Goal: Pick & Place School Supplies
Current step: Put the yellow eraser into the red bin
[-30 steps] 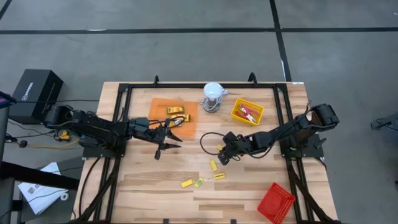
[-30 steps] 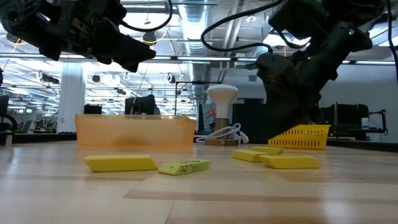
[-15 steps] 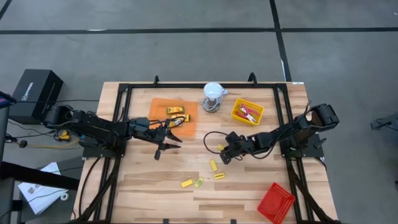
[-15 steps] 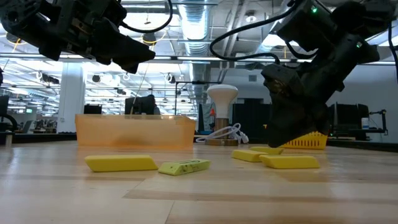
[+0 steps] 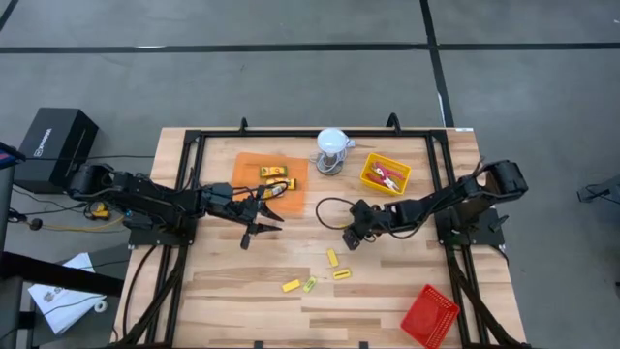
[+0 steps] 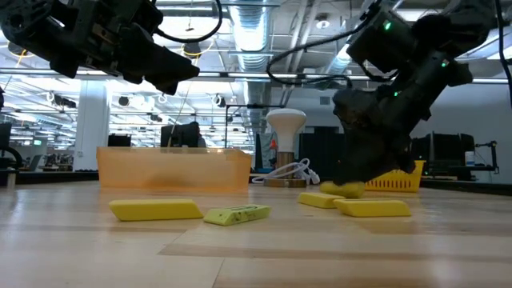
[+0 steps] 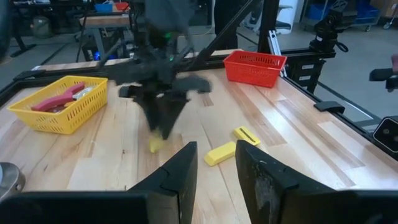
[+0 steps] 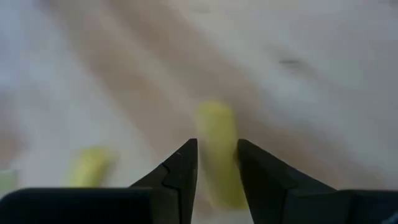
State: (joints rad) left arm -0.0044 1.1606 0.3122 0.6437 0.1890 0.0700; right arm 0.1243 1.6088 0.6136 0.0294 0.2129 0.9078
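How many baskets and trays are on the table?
3: a flat orange plastic tray at the far left, a yellow mesh basket at the far right, a red mesh basket in the near right corner.
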